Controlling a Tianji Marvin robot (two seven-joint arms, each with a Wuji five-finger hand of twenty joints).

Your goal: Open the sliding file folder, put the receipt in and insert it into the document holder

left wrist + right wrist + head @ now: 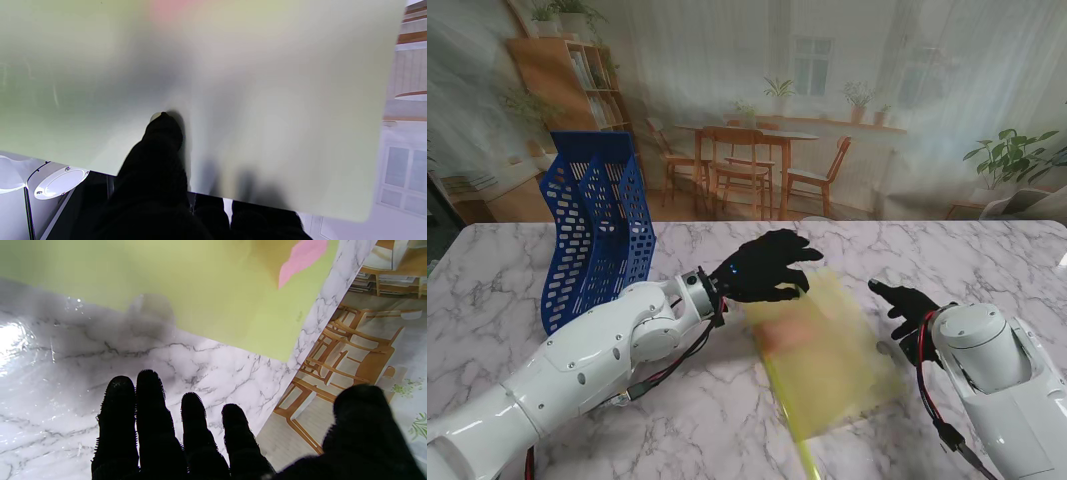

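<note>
Marble-topped table (pixel 517 290), one yellow-green file folder (pixel 832 350), one blue document holder (pixel 597 225), two black-gloved hands.

One translucent folder, motion-blurred, sits mid-table with a pink receipt (pixel 789 335) showing through near its far-left end; its long axis runs from far-left toward near-right, a darker spine edge along the near-left side. Left hand (pixel 762 268) is open at the folder's far edge, thumb (pixel 163 133) over the sheet in the left wrist view. Right hand (pixel 907 305) holds nothing, fingers (pixel 150 396) spread just right of the folder. Mesh holder stands upright at far left, well apart from the folder.
</note>
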